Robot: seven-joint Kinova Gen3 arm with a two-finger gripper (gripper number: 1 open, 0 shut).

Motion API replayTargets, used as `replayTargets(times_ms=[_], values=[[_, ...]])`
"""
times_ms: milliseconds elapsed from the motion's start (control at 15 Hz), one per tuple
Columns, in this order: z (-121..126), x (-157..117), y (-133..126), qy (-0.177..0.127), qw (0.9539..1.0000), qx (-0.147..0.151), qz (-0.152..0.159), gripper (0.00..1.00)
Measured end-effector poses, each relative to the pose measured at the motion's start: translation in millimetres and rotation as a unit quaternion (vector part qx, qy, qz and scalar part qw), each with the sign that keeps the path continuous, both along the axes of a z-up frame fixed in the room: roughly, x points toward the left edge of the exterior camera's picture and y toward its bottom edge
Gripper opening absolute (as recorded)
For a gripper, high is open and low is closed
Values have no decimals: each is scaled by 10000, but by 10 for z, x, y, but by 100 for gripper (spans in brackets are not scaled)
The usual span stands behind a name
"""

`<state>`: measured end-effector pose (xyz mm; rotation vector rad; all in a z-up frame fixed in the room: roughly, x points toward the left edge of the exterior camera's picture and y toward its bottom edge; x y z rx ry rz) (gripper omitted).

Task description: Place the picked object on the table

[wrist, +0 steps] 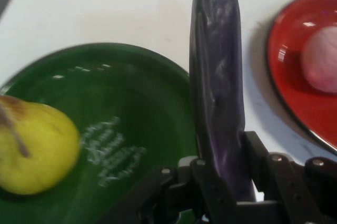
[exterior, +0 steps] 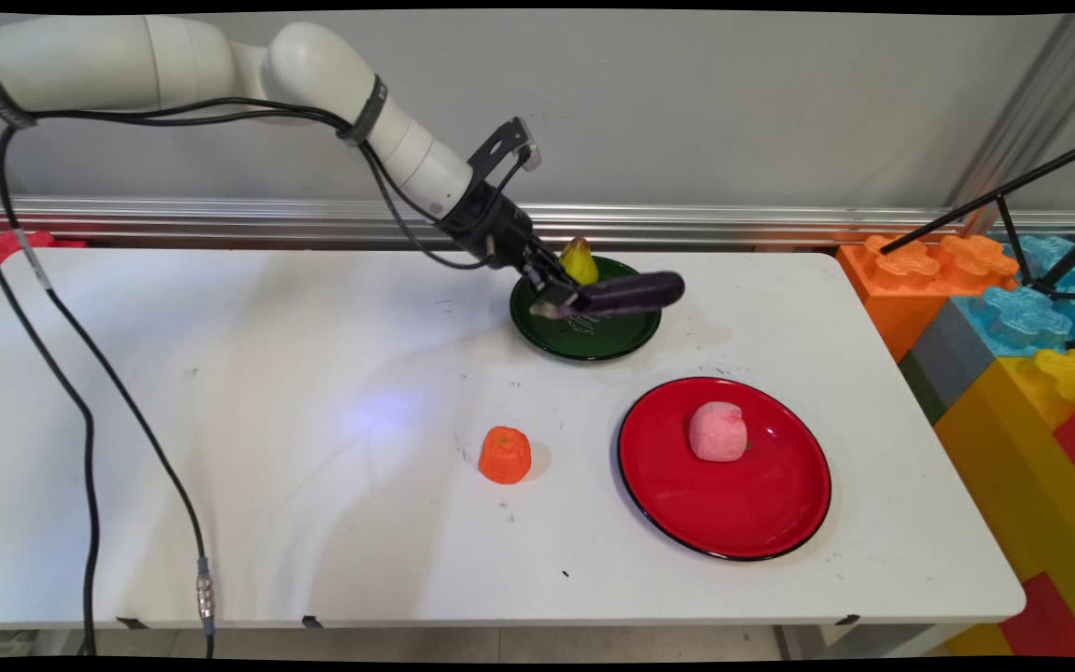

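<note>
Pinching the eggplant (exterior: 633,291) by one end, my hand (exterior: 558,301) hovers over the green plate (exterior: 626,338); level carriage avoids the pear (exterior: 579,260).

This was a robotics lab or test room rather than a home. A white Kinova arm (exterior: 220,65) with black cables (exterior: 80,392) hanging loose reached over a plain white table (exterior: 220,485). A bare grey wall (exterior: 733,103) with an aluminium rail (exterior: 733,222) stood behind it, a black tripod (exterior: 1013,210) stood at the right, and oversized toy building blocks (exterior: 1013,317) were stacked beside the table.
</note>
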<state>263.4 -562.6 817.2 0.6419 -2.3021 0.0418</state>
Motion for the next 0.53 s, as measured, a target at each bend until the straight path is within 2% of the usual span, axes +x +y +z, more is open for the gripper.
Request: replayTargets(times_ms=[533], values=[[-47,80,462,-340,9970,218,-665,0]])
